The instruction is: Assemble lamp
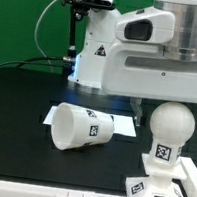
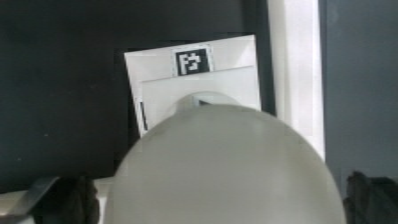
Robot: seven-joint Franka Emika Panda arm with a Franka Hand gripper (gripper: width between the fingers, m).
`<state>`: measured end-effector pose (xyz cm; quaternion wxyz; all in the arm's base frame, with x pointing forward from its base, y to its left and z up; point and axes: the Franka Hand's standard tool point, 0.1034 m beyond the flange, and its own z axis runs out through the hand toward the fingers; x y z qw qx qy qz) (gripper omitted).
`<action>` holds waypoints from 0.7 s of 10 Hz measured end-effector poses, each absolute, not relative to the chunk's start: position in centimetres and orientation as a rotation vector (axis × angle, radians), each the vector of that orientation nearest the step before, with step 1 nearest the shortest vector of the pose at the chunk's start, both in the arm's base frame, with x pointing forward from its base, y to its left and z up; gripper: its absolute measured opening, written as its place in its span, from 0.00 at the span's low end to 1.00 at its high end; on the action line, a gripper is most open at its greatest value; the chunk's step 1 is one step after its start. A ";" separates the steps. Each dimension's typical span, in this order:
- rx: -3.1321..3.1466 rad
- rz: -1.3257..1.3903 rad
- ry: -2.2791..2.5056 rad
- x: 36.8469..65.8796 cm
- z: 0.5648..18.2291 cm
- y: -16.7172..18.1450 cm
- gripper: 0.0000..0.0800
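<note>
Fingers point(image 2: 39, 200) show only as dark blurs on either side of the bulb point(image 1: 171, 123); they are open, not gripping it. Bulb stands upright on the base point(image 1: 141, 185), lower right of the exterior frame. Shade point(image 1: 79, 126) lies on its side on the black counter point(image 1: 25, 102), lower centre, apart from both.

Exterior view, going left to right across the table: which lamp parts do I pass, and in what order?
First the shade, lying on its side → then the bulb, standing upright on the base. The bulb and base share the same stretch at the exterior view's right, so they count as one stop.
</note>
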<state>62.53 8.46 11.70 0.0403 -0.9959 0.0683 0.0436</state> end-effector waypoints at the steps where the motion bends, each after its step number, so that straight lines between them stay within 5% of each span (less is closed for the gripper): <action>1: -3.051 0.133 0.212 62.5 11.7 8.4 0.87; 2: -3.049 0.134 0.231 62.6 11.7 8.3 0.72; 7: -3.010 0.143 0.579 62.6 11.7 8.5 0.72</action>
